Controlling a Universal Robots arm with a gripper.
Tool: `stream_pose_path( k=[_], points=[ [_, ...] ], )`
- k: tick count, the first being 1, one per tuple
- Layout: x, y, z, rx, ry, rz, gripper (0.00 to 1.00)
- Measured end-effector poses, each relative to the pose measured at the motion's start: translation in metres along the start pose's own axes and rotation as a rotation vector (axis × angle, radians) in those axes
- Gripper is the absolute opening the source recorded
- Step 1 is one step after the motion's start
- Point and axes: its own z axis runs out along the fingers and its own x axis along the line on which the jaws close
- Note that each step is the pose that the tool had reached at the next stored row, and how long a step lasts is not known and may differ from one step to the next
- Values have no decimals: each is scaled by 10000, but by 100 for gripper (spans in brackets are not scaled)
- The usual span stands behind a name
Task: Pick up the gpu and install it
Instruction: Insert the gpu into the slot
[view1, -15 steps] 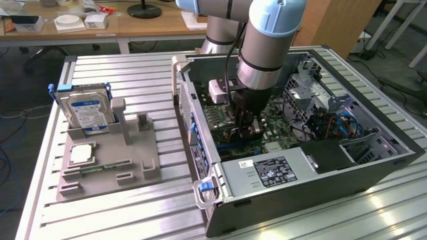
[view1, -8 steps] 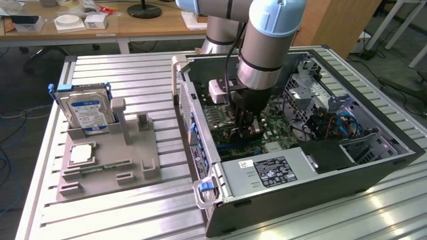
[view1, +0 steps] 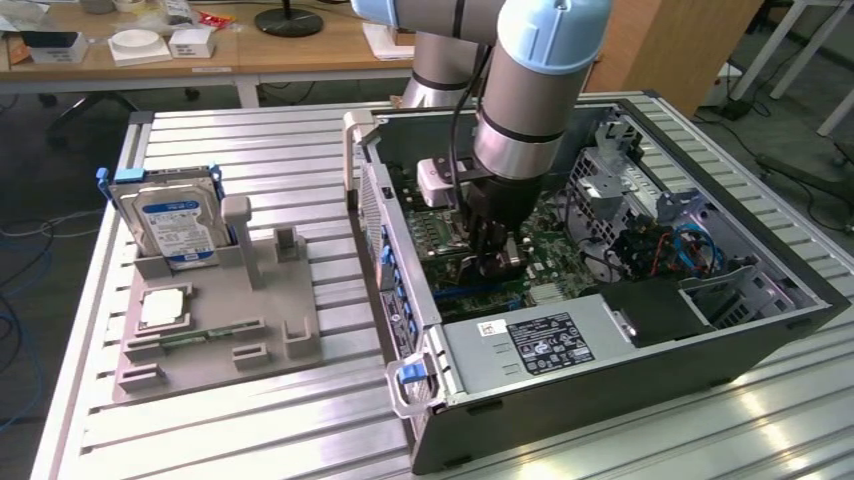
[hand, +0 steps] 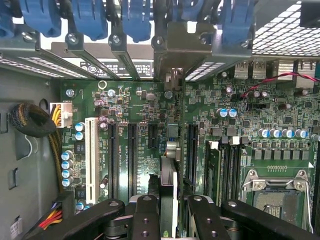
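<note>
1. Our gripper (hand: 167, 210) is clamped on the card (hand: 168, 170), edge-on above the motherboard (hand: 140, 105) slots.
2. We judge the card light, stiff, fragile; hold its edges.

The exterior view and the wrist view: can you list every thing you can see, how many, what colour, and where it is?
computer case: one, black, open on the metal table
motherboard: one, green, inside the case
gpu: one, dark card, edge-on between the gripper fingers, above the motherboard slots
hard drive: one, silver with blue-white label, upright in the grey holder
grey holder: one, at the exterior view's left of the case
memory stick: one, green, flat on the holder
gripper: one, black, closed on the gpu
</note>
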Motion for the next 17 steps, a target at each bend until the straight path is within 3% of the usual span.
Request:
stream_pose_path(
  k=[17],
  points=[
    [-4,2,24,-4,-16,-81,27]
  ],
)
